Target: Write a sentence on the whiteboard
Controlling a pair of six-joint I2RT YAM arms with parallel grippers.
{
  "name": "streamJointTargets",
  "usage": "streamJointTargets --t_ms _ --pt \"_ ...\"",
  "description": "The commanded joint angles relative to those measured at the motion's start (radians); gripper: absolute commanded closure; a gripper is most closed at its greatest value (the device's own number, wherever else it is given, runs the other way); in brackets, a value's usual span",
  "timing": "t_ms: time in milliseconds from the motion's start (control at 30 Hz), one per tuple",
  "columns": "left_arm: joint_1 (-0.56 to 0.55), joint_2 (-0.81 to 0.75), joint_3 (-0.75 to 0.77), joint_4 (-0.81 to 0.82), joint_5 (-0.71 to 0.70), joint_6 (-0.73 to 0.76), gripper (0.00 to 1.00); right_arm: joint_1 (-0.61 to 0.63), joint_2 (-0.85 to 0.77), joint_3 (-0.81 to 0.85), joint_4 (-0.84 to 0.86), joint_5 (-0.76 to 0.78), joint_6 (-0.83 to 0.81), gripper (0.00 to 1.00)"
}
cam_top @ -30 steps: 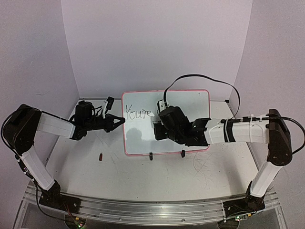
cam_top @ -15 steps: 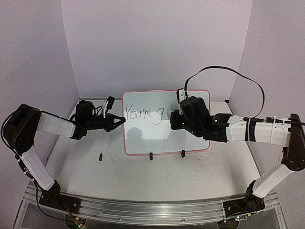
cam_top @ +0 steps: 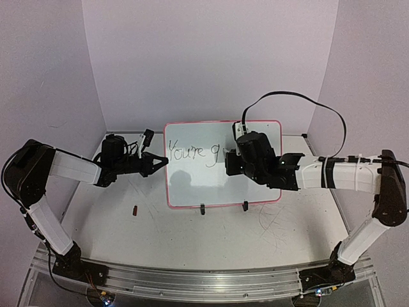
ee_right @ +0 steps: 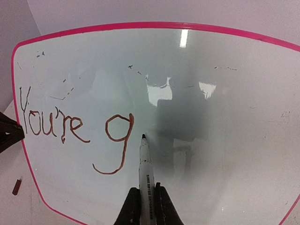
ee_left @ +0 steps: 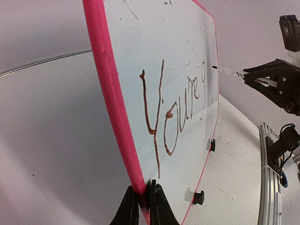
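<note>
The whiteboard (cam_top: 192, 179) stands upright on two black clip feet, with a pink frame. It also shows in the left wrist view (ee_left: 187, 56) and the right wrist view (ee_right: 225, 140). The sentence (cam_top: 193, 152) reads "You're g" in thin dark marker; it shows too in the left wrist view (ee_left: 173, 112) and the right wrist view (ee_right: 75, 129). My left gripper (ee_left: 144, 206) is shut on the board's left frame edge. My right gripper (ee_right: 145, 206) is shut on a white marker (ee_right: 146, 178), whose tip sits at the board just right of the "g".
A small dark cap (cam_top: 135, 209) lies on the scratched tabletop left of the board's front. Purple walls enclose the back and sides. A black cable loops above the right arm (cam_top: 339, 176).
The right arm has drawn the "g" after "You're", swung right, then come back slightly left with the marker. The left gripper has not moved.
</note>
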Motion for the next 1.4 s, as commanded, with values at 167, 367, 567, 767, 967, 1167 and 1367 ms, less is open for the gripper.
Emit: streamJointTargets --t_ms 167,367,567,767,967,1167,1367 --pt "-0.03 0.018 0.016 -0.046 -0.065 0.086 1.0 -0.005 0.037 0.064 0.057 0.034 -0.002 1.0" --pt "-0.03 0.018 0.016 -0.046 -0.066 0.086 1.0 -0.009 0.037 0.063 0.057 0.047 0.002 1.0" --pt "-0.031 0.017 0.015 -0.047 -0.067 0.086 1.0 -0.014 0.041 0.066 0.057 0.056 0.0 1.0" --pt "-0.031 0.018 0.015 -0.048 -0.067 0.087 1.0 -0.016 0.055 0.078 0.057 0.047 -0.005 1.0" --pt "-0.032 0.016 0.015 -0.047 -0.068 0.087 1.0 -0.016 0.064 0.08 0.058 0.037 -0.001 1.0" --pt "-0.031 0.017 0.015 -0.048 -0.068 0.087 1.0 -0.016 0.069 0.07 0.056 0.022 0.011 1.0" --pt "-0.032 0.017 0.017 -0.049 -0.068 0.087 1.0 -0.016 0.058 0.052 0.051 0.009 0.022 1.0"
